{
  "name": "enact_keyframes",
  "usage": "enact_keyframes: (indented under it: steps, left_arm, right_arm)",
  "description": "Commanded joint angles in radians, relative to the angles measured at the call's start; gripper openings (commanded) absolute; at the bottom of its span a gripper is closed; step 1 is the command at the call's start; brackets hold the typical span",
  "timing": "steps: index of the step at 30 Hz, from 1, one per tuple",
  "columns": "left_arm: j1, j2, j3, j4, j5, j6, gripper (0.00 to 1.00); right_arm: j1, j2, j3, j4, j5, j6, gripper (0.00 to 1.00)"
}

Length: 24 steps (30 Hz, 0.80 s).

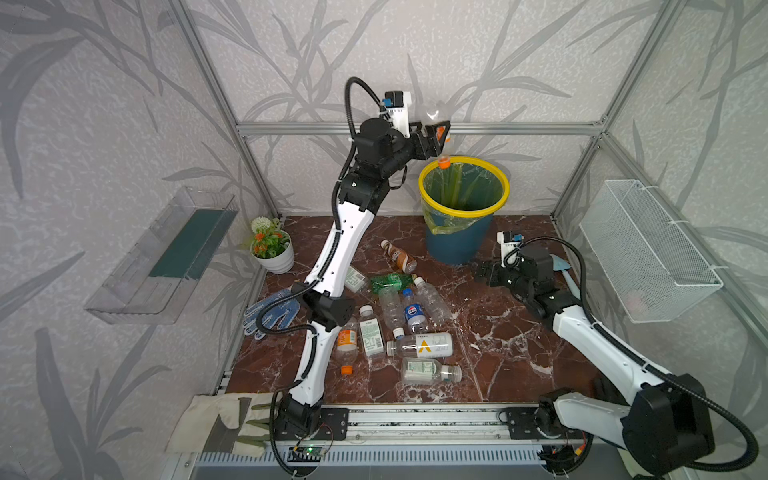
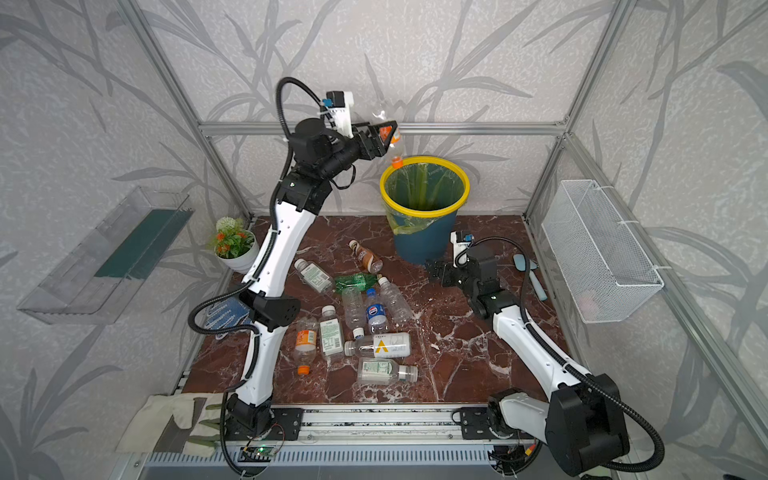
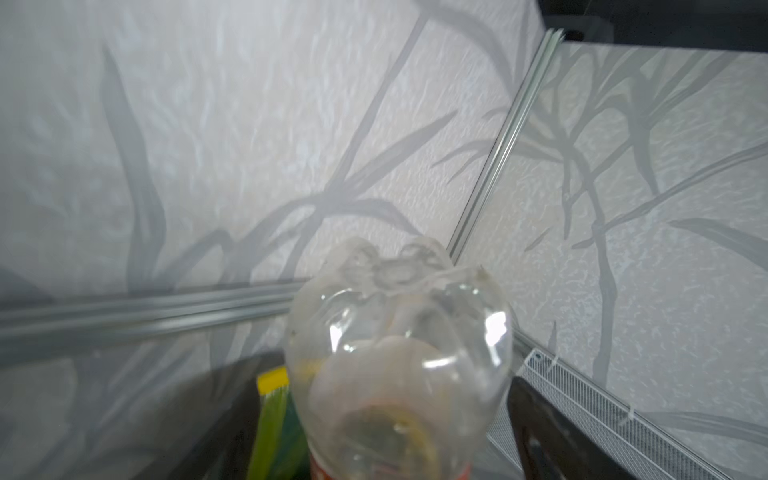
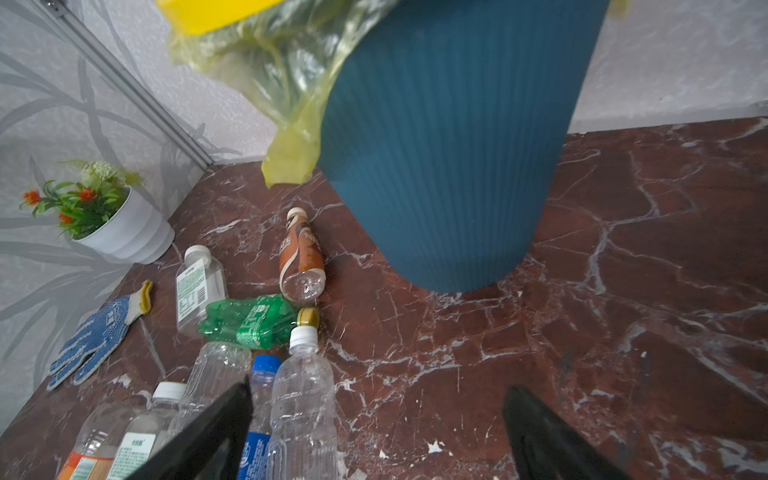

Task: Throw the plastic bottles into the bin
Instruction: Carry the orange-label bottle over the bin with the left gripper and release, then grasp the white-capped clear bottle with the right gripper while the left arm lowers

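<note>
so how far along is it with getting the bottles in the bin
Done: no bottle shows inside the bin yet. In hand: an orange-capped bottle sits between the jaws of the left gripper, cap down above the bin's rim. Left: about ten bottles lying on the table; right gripper open, empty.

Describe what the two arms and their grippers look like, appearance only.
Both arms match: the left arm and right arm have white shell links between black joint housings, each trailed by a black ribbed cable. The left gripper and right gripper are black with angular, wedge-shaped fingers. A white camera mount with a blue plug sits on each wrist. No lettering is readable.
</note>
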Motion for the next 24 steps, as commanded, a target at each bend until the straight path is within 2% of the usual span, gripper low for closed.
enact_keyframes:
  steps: [1,7,11,15,20,24]
  left_arm:
    - [0.007,-0.149,-0.125,-0.075,0.037,0.058,0.99]
    - [0.009,-0.361,-0.352,-0.119,-0.06,0.205,0.99]
    - [0.011,-0.516,-0.515,-0.19,-0.225,0.274,0.99]
    - [0.046,-0.72,-0.86,-0.126,-0.352,0.303,0.99]
    - [0.18,-0.964,-1.28,-0.056,-0.383,0.232,0.99]
    - [0.265,-1.085,-1.497,-0.072,-0.425,0.236,0.99]
  right_arm:
    - [0.008,-0.025,-0.015,0.011,-0.003,-0.006,0.96]
    - [0.012,0.0,-0.01,0.023,-0.014,-0.01,0.96]
    - [0.036,0.028,0.022,-0.026,-0.01,-0.077,0.96]
    - [0.083,0.044,0.059,-0.11,-0.001,-0.175,0.96]
    - [0.18,0.119,0.118,-0.22,0.052,-0.283,0.96]
    - [0.237,0.22,0.182,-0.28,0.078,-0.313,0.97]
